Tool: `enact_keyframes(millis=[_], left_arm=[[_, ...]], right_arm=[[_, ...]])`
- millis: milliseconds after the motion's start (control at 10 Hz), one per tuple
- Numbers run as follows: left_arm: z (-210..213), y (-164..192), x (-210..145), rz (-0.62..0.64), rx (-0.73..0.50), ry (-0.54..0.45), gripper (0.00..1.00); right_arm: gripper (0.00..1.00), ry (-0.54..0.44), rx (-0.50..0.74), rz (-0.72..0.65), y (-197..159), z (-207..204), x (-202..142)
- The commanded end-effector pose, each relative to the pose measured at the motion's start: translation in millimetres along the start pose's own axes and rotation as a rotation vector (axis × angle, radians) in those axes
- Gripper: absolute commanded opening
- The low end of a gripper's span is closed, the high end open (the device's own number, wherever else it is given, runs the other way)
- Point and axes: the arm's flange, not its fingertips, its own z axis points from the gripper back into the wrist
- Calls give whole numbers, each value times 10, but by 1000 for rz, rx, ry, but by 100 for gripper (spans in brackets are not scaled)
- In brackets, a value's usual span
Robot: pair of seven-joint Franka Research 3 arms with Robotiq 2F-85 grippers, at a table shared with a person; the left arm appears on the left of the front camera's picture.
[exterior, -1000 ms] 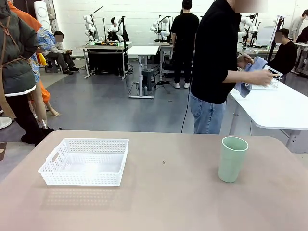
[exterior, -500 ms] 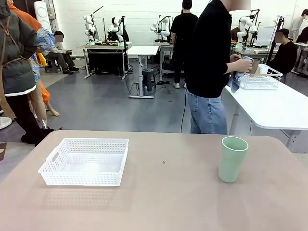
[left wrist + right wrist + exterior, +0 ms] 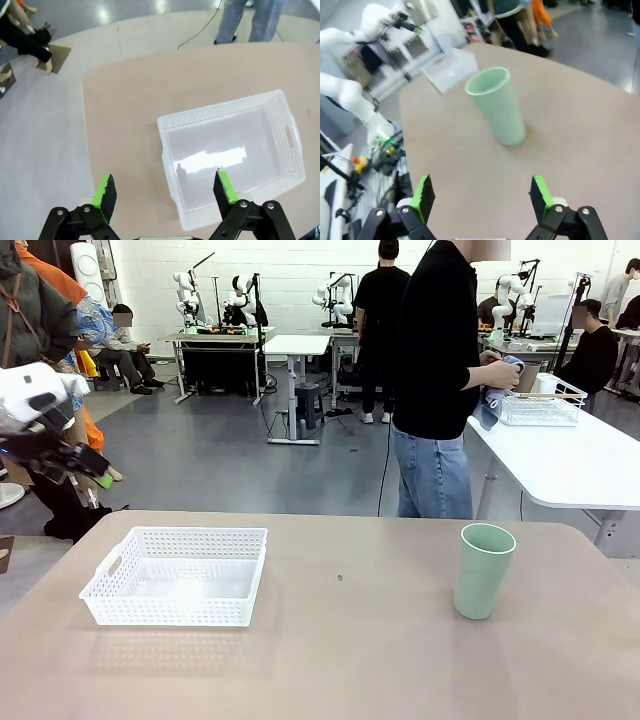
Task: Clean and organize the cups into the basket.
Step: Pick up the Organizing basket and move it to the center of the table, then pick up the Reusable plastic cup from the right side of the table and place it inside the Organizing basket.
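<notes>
- The left gripper hangs high, looking down on the basket, jaws spread and empty, probably waiting by the drop-off spot.
- The right gripper hovers near the mint cup, also wide apart and empty, apparently lining up a grasp.
- The cup stands upright at the table's right, well apart from the basket.
- The person rubs something in a blue cloth; what it covers cannot be told.

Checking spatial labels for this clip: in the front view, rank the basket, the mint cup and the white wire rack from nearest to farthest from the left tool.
From the left tool:
1. basket, just below it, at left.
2. mint cup, upright, at right.
3. wire rack, far right, on the white table behind.
</notes>
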Motion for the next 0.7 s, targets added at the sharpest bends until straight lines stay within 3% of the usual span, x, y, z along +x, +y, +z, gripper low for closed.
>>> enact_keyframes(millis=[0, 200, 300, 400, 600], left_arm=[[-331, -18, 106, 34, 64, 20, 100], [-404, -48, 168, 67, 47, -25, 100], [-240, 37, 137, 89, -1, -100, 100], [-459, -45, 70, 39, 44, 18, 100], [-459, -45, 70, 39, 44, 18, 100]], right_arm=[[100, 26, 173, -85, -114, -214, 33], [100, 51, 197, -110, -118, -403, -23], [100, -13, 174, -162, -60, -346, -20], [100, 17, 198, -80, -68, -474, -83], [100, 17, 198, -80, -68, -474, -83]])
